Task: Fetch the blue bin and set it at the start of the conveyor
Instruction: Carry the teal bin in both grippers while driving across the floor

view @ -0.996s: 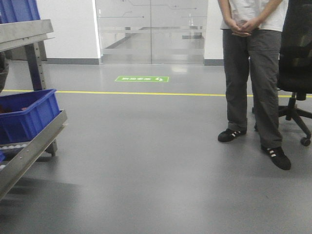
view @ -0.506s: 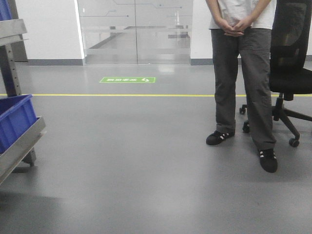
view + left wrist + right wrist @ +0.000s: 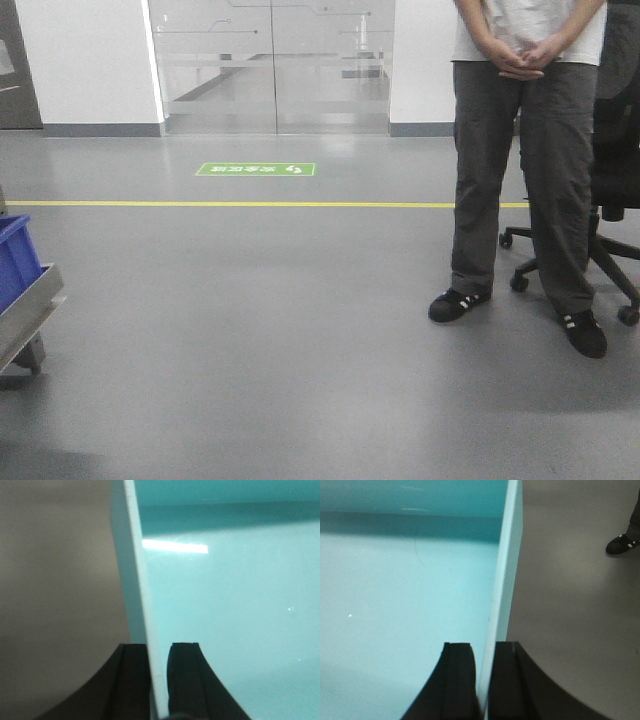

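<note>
The blue bin (image 3: 225, 605) is a pale aqua tub that fills the right of the left wrist view. My left gripper (image 3: 158, 652) is shut on its left wall, one finger inside and one outside. In the right wrist view the same blue bin (image 3: 405, 590) fills the left, and my right gripper (image 3: 485, 652) is shut on its right wall. Grey floor shows beside the bin in both wrist views, so it hangs off the ground. The conveyor start is out of view. Neither gripper nor the bin shows in the front view.
A person (image 3: 525, 160) in grey trousers stands at the right, in front of a black office chair (image 3: 610, 180). A dark blue bin (image 3: 15, 260) on a steel rack (image 3: 25, 315) sits at the left edge. A yellow floor line (image 3: 250, 204) crosses ahead, before glass doors (image 3: 270, 65).
The front view has swung away from the rack: the dark blue bin and steel rack slid towards the left edge. The person and chair shifted left, then back right.
</note>
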`<state>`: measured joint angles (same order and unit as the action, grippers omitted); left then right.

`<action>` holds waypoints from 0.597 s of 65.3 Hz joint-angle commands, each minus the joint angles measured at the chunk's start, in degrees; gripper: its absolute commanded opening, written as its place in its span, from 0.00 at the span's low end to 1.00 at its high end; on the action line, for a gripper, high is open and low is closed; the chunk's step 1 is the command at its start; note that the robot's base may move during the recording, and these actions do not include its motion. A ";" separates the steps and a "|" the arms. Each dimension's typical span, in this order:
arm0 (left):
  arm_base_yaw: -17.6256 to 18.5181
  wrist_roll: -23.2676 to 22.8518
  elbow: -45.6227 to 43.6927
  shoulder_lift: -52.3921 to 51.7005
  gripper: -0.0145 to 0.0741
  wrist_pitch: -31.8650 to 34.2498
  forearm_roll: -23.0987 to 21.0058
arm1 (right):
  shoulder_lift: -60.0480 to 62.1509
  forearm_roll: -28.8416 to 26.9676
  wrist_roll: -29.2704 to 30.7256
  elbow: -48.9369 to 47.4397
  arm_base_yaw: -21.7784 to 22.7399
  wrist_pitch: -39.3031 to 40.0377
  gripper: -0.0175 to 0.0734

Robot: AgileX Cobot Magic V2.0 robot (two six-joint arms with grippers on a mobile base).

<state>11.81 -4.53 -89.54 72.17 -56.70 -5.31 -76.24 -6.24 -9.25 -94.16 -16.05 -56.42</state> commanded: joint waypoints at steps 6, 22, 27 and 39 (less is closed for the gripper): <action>-0.43 0.90 -0.31 -0.91 0.04 1.20 2.68 | 0.83 4.81 1.14 -0.42 0.91 1.56 0.03; -0.43 0.90 -0.31 -0.91 0.04 1.20 2.68 | 0.83 4.81 1.14 -0.42 0.91 1.56 0.03; -0.43 0.90 -0.31 -0.91 0.04 1.20 2.68 | 0.83 4.81 1.14 -0.42 0.91 1.56 0.03; -0.43 0.90 -0.31 -0.91 0.04 1.20 2.68 | 0.83 4.81 1.14 -0.42 0.91 1.56 0.03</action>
<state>11.81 -4.53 -89.54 72.17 -56.70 -5.31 -76.24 -6.24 -9.25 -94.16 -16.05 -56.42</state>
